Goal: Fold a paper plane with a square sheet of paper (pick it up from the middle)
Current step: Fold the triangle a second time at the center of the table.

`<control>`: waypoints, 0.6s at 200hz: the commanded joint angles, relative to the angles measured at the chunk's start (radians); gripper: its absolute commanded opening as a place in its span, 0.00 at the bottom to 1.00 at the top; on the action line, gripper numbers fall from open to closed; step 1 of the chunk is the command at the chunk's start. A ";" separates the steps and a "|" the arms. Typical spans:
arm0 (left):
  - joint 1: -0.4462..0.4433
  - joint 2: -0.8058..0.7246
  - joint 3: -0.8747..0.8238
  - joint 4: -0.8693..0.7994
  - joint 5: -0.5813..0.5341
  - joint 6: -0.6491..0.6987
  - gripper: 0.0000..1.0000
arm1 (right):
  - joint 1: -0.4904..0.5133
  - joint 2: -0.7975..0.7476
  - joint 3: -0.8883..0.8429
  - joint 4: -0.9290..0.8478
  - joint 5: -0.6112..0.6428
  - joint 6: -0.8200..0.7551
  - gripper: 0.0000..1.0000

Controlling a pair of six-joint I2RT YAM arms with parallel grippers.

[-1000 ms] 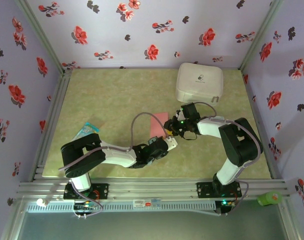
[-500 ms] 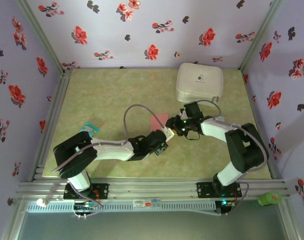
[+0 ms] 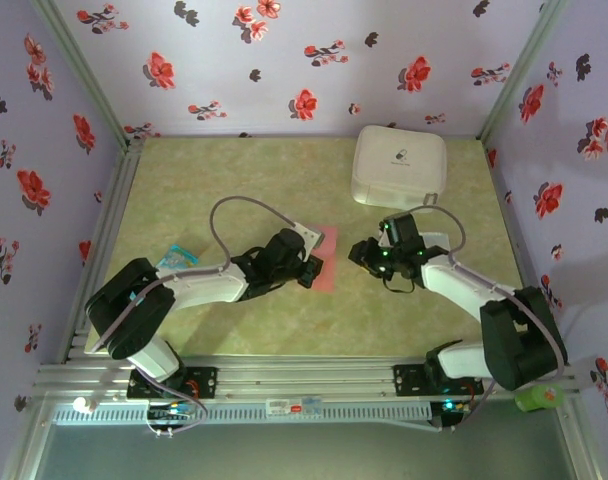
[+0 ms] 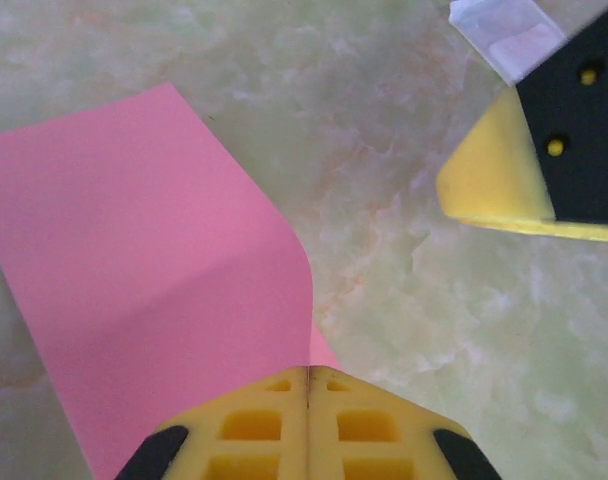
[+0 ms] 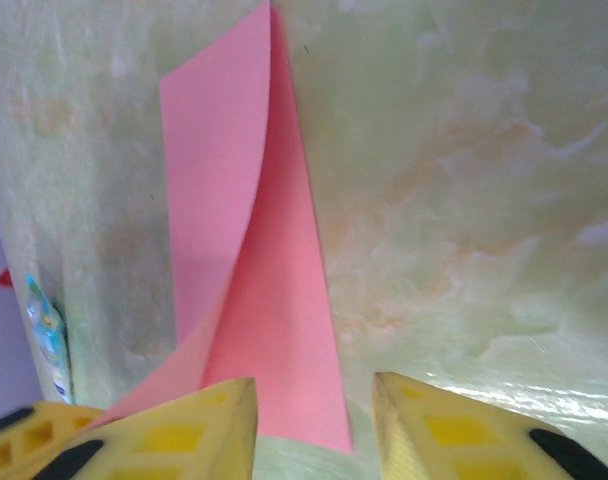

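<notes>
The square sheet of paper (image 3: 328,246) lies about midway between the table's (image 3: 214,190) left and right edges, a little closer to the near edge than to the far one. It is not flat. In the right wrist view one half of the paper (image 5: 284,300) rests on the marbled surface, while the other half rises as a curved flap and bends over it. The two halves meet at a sharp corner on the far side.

The left gripper (image 3: 311,268) sits at the paper's left side. Its yellow fingers (image 4: 274,425) are pressed together with no gap, pinching the paper (image 4: 134,250), which sweeps up from the table into the seam between them. A small sliver of pink shows on the other side of the closed tips. So the left gripper (image 4: 309,375) is clamped on the lifted flap.

The right gripper (image 3: 355,252) is just beside the paper's right edge, facing the left gripper across it. Its jaws stand apart with nothing gripped between them. From its own camera, the near corner of the flat half lies in the gap between the right gripper's (image 5: 312,395) two tips. Whether either tip touches the paper cannot be told. One of its fingers (image 4: 499,185) shows in the left wrist view, apart from the pinched edge.

A white case (image 3: 399,165) sits near the far right corner, well apart from the paper. A small blue packet (image 3: 174,259) lies by the left edge.
</notes>
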State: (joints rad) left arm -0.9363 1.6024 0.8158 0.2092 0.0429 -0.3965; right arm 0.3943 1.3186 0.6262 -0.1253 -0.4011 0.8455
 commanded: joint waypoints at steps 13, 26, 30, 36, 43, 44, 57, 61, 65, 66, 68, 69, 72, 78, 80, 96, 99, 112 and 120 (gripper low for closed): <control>0.010 0.001 -0.028 0.044 0.100 -0.097 0.00 | -0.003 -0.016 -0.046 0.049 -0.076 0.026 0.21; 0.010 0.008 -0.036 0.061 0.109 -0.119 0.00 | 0.005 -0.002 -0.065 0.093 -0.121 0.048 0.15; 0.011 0.011 -0.038 0.067 0.110 -0.126 0.00 | 0.009 0.001 -0.071 0.107 -0.132 0.055 0.14; 0.011 0.014 -0.042 0.075 0.110 -0.137 0.00 | 0.016 0.008 -0.078 0.127 -0.143 0.065 0.12; 0.011 0.018 -0.047 0.085 0.110 -0.150 0.00 | 0.028 0.017 -0.085 0.147 -0.148 0.076 0.10; 0.010 0.019 -0.048 0.086 0.110 -0.151 0.00 | 0.031 0.018 -0.085 0.148 -0.148 0.078 0.10; 0.011 0.023 -0.056 0.104 0.110 -0.165 0.00 | 0.057 0.036 -0.086 0.168 -0.148 0.088 0.08; 0.011 0.022 -0.057 0.108 0.112 -0.168 0.00 | 0.064 0.042 -0.085 0.171 -0.148 0.089 0.08; 0.011 0.023 -0.058 0.112 0.112 -0.171 0.00 | 0.071 0.048 -0.084 0.174 -0.149 0.091 0.07; 0.011 0.024 -0.059 0.113 0.113 -0.171 0.00 | 0.074 0.049 -0.084 0.176 -0.149 0.090 0.07; 0.011 0.024 -0.060 0.114 0.113 -0.172 0.00 | 0.078 0.052 -0.083 0.177 -0.149 0.091 0.07; 0.011 0.024 -0.061 0.115 0.113 -0.172 0.00 | 0.079 0.053 -0.082 0.177 -0.150 0.092 0.07; 0.010 0.024 -0.063 0.118 0.114 -0.177 0.00 | 0.086 0.058 -0.080 0.179 -0.151 0.092 0.06; 0.010 0.025 -0.067 0.125 0.115 -0.183 0.00 | 0.097 0.067 -0.078 0.185 -0.152 0.094 0.06; 0.010 0.025 -0.067 0.128 0.116 -0.183 0.00 | 0.100 0.069 -0.077 0.186 -0.153 0.095 0.06; 0.010 0.028 -0.075 0.143 0.115 -0.195 0.00 | 0.126 0.091 -0.068 0.199 -0.153 0.099 0.04; 0.010 0.029 -0.076 0.145 0.115 -0.196 0.00 | 0.129 0.096 -0.066 0.201 -0.153 0.100 0.04; 0.011 0.034 -0.076 0.148 0.115 -0.203 0.00 | 0.146 0.119 -0.058 0.206 -0.153 0.101 0.03; 0.011 0.037 -0.076 0.150 0.115 -0.206 0.00 | 0.152 0.132 -0.054 0.200 -0.149 0.101 0.02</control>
State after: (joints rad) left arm -0.9329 1.6203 0.7498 0.3141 0.1436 -0.5709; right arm 0.5224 1.4147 0.5522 0.0490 -0.5362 0.9283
